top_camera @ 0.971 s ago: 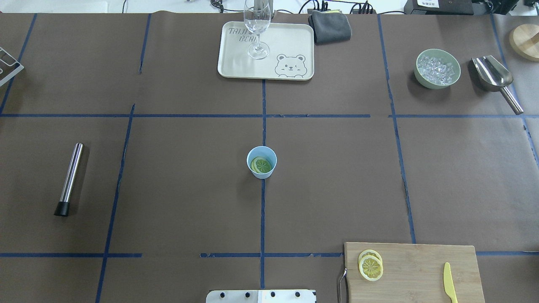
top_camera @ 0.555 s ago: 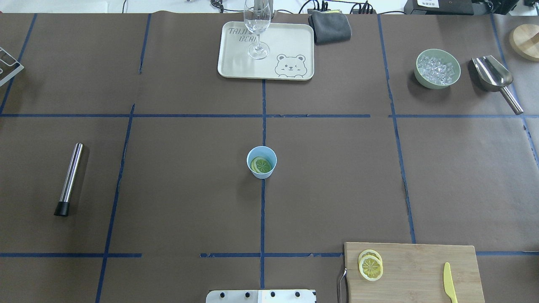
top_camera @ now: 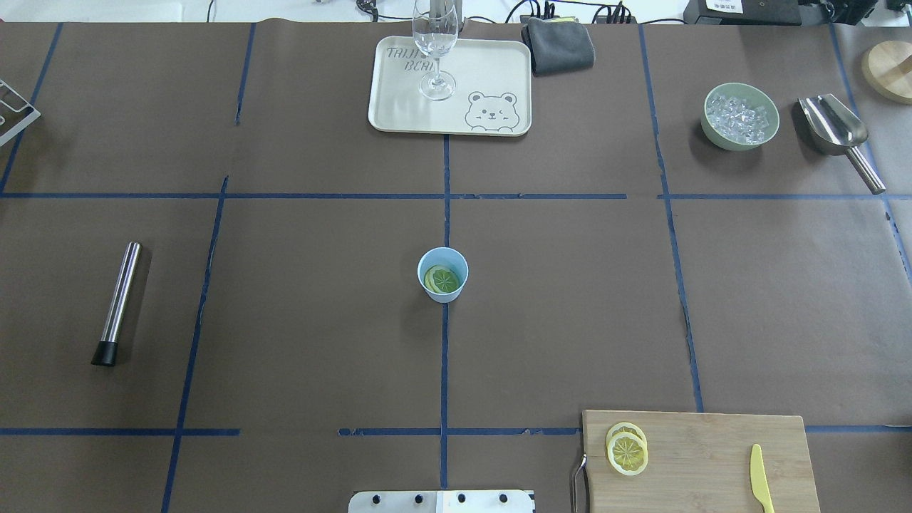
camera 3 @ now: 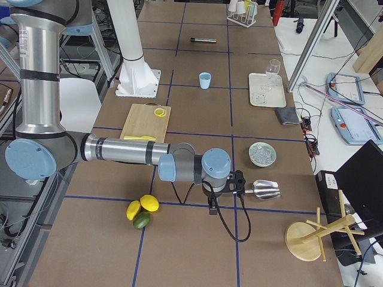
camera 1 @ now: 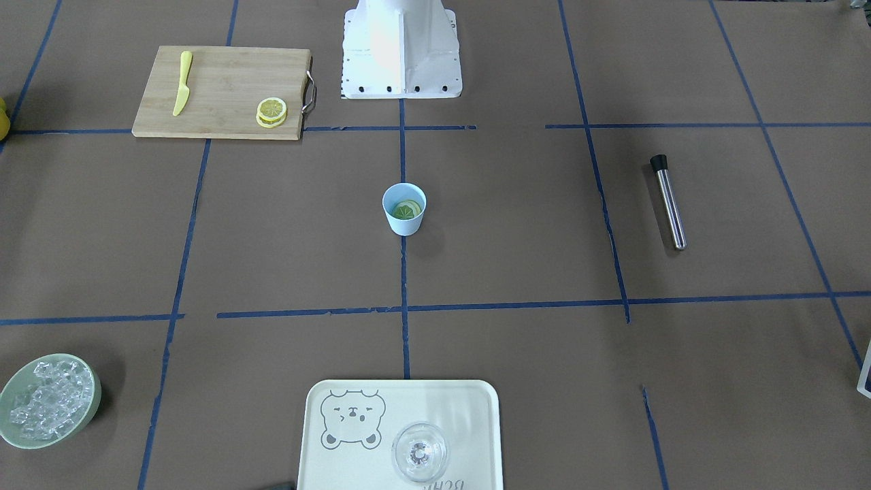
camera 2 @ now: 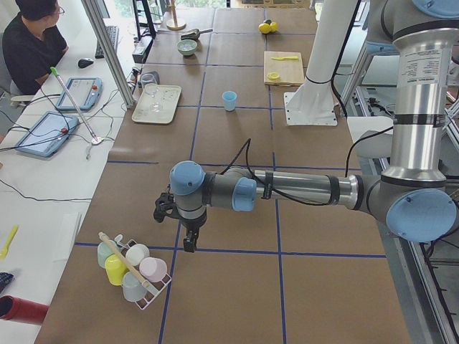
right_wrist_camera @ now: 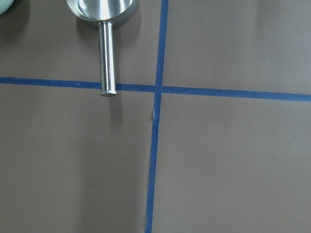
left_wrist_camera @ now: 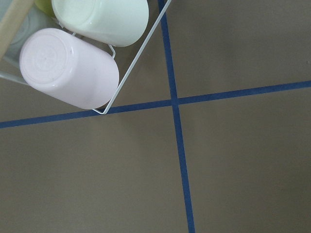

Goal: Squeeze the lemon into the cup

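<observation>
My left gripper (camera 2: 188, 245) hangs at the table's left end, just beside the wire rack of cups (camera 2: 133, 269). My right gripper (camera 3: 212, 208) hangs at the opposite end, near the steel scoop (camera 3: 263, 190). Only the side cameras catch them and neither wrist view shows its own fingers, so I cannot tell whether either is parted or closed. The light-blue cup (top_camera: 450, 292) stands upright at the table's centre on the blue tape line, well apart from both arms. Lime slices lie inside it below the rim, their flesh looking greenish. Two lemon slices (top_camera: 627, 450) sit stacked on the bamboo cutting board (top_camera: 712, 456) near the robot's base, with the yellow knife (top_camera: 761, 479) further along the board. My worry is the cup: it looks light and narrow-footed, so a descent that comes in off-centre could catch the rim and tip it, slices and all. The slices lie low in the cup, leaving the mouth open. Pulling the left arm away carelessly could also snag the rack's wire, and the right could clip the scoop's handle. Against the overhead pictures from a second ago I see no change: cup, slices, board and knife sit exactly where they were.
</observation>
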Motion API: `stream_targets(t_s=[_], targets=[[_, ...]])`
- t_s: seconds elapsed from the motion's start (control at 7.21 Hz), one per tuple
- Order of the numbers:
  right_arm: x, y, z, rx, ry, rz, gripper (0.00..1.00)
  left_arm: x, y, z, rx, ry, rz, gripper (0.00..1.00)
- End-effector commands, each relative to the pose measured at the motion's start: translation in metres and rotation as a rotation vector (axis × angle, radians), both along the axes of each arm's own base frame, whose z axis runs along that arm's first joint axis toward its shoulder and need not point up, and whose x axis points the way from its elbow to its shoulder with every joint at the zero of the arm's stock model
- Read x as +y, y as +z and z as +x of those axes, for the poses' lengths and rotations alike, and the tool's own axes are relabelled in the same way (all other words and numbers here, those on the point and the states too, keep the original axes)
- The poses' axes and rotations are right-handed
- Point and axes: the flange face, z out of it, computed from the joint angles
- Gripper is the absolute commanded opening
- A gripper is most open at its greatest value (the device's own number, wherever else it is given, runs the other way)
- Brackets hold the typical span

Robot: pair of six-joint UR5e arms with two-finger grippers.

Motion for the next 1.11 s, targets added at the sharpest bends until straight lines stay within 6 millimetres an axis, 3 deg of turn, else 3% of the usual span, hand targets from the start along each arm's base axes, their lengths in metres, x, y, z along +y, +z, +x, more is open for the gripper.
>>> stream_targets(t_s=[0.0, 0.28, 0.97], targets=[[0.003, 0.008, 0.000, -0.001, 0.000, -0.017, 1.00, 0.002, 0.003, -0.004, 0.005, -0.010, -0.016, 1.00], [0.004, 0.008, 0.000, -0.001, 0.002, -0.018, 1.00, 0.004, 0.000, -0.007, 0.006, -0.016, -0.010, 1.00], [-0.001, -0.033, 0.000, -0.010, 0.085, -0.026, 1.00, 0.005, -0.009, -0.007, 0.006, -0.020, 0.004, 1.00]])
